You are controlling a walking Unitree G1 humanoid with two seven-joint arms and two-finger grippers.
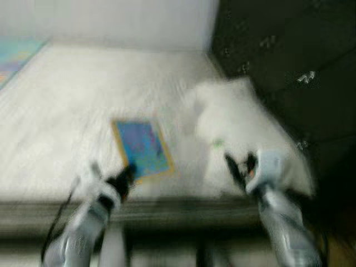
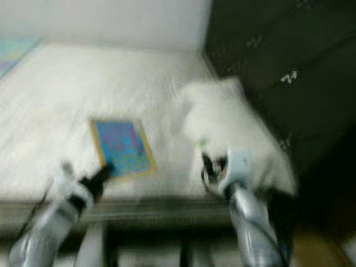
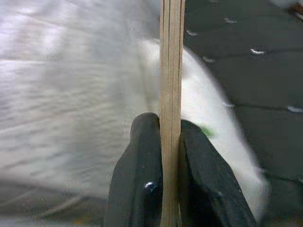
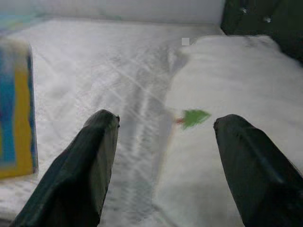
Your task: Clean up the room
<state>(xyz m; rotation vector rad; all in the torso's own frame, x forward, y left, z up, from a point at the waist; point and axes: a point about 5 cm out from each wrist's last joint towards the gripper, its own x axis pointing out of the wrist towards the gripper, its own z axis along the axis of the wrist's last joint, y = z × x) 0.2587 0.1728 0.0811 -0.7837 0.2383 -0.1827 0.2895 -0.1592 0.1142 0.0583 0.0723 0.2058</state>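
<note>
Left gripper [image 3: 163, 156] jaws clamped on the edge of a thin book [image 1: 142, 147], blue cover with yellow border, held up above the white bed [image 1: 67, 111]. Right gripper [image 4: 163, 127] jaws wide, over a white pillow [image 4: 236, 94] with a small green mark [image 4: 194, 117]. Cover text too blurred to read.

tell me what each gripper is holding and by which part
The left gripper is shut on the near edge of the blue picture book held up above the bed. The right gripper is open by the white pillow, holding nothing.
</note>
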